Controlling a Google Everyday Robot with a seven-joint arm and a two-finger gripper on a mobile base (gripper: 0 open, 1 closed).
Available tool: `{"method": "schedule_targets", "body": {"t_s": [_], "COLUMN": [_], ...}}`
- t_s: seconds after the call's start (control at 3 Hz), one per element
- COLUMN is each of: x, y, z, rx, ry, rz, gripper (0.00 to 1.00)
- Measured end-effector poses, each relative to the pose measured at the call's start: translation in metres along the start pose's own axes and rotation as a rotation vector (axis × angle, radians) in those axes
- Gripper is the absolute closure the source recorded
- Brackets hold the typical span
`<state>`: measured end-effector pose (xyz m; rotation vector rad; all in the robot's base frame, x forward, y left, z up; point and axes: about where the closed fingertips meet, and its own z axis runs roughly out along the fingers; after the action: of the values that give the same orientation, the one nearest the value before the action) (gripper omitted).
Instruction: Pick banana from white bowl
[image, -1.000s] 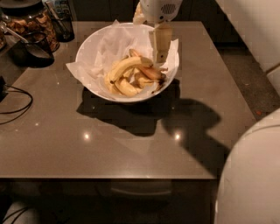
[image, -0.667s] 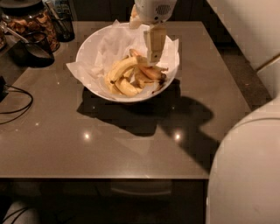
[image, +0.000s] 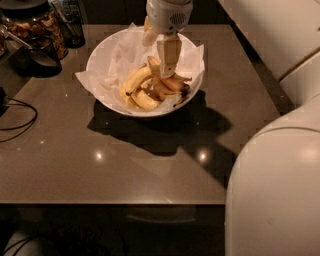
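On a dark table (image: 100, 170), jars (image: 35, 22) at upper left of the frame, the tool (image: 167, 67) has shifted left over the white bowl (image: 117, 104) and hangs at the brownish banana (image: 172, 84), which lies in the paper lining. The tool is not clenched, and the banana appears unlifted.

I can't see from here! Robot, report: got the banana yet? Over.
Gripper down inside wide white paper-lined bowl, at small brownish-yellow banana. Not lifted yet. Brighter pale-yellow banana close beside.
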<state>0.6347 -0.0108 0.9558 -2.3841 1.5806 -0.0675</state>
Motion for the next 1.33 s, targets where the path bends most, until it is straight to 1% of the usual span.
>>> {"method": "schedule_targets", "body": {"t_s": [0.67,1.0,1.33], "x": [-0.005,-0.006,-0.008], "y": [0.004,0.004,0.003], "z": [0.022,0.027,0.029], "rx": [-0.05,-0.061,-0.068], "ry": [-0.003,0.0,0.004], "rz": [-0.017,-0.024,-0.033], "gripper": [0.41,0.44,0.44]}}
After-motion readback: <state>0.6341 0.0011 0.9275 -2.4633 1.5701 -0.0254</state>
